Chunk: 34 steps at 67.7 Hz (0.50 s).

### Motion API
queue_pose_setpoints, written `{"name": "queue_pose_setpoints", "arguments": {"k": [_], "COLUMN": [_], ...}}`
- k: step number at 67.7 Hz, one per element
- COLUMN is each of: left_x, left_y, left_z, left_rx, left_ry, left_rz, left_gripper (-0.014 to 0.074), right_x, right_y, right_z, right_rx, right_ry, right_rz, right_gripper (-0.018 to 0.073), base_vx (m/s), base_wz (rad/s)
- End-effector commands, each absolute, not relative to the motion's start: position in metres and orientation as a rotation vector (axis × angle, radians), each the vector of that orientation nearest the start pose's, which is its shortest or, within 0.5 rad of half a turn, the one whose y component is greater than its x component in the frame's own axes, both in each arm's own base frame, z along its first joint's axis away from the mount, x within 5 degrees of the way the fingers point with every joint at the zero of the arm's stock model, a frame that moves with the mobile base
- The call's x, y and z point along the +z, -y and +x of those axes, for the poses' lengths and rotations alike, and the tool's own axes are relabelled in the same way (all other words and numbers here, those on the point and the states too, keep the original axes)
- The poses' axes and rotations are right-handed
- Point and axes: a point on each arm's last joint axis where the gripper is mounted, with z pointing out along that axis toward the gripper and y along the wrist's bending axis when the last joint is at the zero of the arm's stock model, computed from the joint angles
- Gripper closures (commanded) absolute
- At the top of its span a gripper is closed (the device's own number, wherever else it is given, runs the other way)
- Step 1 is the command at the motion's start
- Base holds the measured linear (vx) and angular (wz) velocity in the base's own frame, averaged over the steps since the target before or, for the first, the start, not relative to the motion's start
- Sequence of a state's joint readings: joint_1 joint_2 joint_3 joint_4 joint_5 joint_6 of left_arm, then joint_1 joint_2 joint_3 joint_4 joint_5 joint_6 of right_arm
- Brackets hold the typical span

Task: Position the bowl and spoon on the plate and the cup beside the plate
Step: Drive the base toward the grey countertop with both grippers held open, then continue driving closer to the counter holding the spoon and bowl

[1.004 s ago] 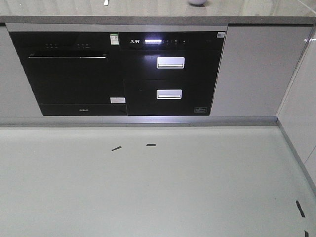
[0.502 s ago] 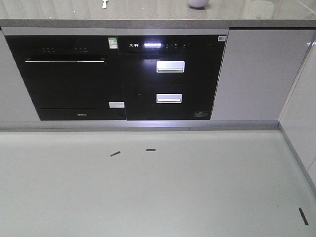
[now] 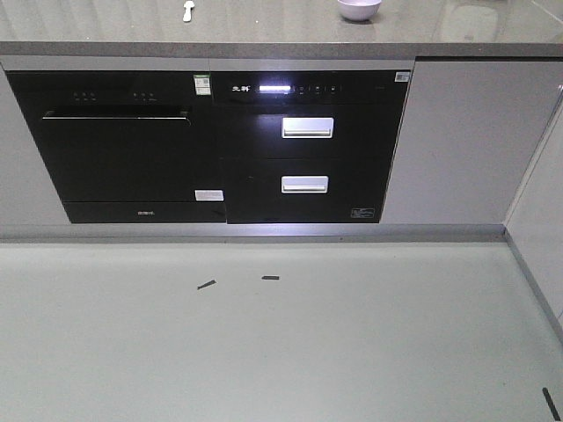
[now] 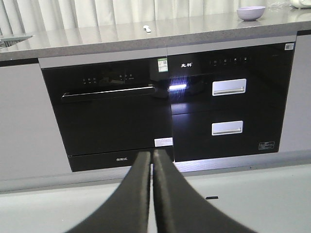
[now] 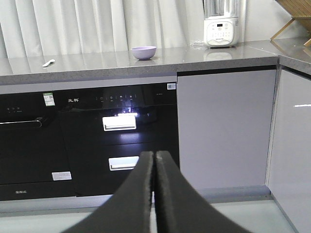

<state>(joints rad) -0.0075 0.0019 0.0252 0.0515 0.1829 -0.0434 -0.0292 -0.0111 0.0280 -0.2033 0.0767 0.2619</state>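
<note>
Counter (image 3: 264,26): spoon (image 3: 188,10) lies approx front-to-back.

Grey countertop (image 3: 264,26) over black built-in oven (image 3: 123,141), w/ white blender (image 5: 221,29) at right.

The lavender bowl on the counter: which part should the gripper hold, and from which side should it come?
Take the lavender bowl by its rim, coming down from above, one of the jaws inside the wall and one outside. It stands upright, mouth open, and nothing touches it; the spoon lies far to its left. Any point of the round rim probably serves.
</note>
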Motion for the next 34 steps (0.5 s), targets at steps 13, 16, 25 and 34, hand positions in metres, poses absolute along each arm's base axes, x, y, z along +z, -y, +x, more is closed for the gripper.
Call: {"name": "queue_pose_setpoints", "arguments": {"k": [13,16,25,34], "left_x": [0.1961,0.1961,0.1961,0.1961], "left_y": [-0.0001,-0.0001,-0.0001,-0.0001], "left_z": [0.0585,0.0585,0.0585,0.0585], "left_rx": [-0.006,-0.006,-0.006,-0.006], "left_ry": [-1.63,-1.63,-1.63,-1.63], "left_rz": [-0.005,-0.005,-0.005,-0.005], "left_gripper": [0.0603,0.0603,0.0603,0.0603], "right_x": [0.2036,0.2036,0.2036,0.2036], "right_y": [0.002,0.002,0.002,0.002], "right_z": [0.0559,0.0559,0.0559,0.0559], "right_rx": [0.007,0.007,0.007,0.007], "right_ry": [-1.493,-1.493,-1.493,-1.493], "right_rz": [0.061,0.061,0.061,0.061], "right_gripper": [0.0562,0.0562,0.0562,0.0562], "base_vx": [0.1,0.09,0.08,0.08], "base_wz": [0.0,0.0,0.01,0.01]}}
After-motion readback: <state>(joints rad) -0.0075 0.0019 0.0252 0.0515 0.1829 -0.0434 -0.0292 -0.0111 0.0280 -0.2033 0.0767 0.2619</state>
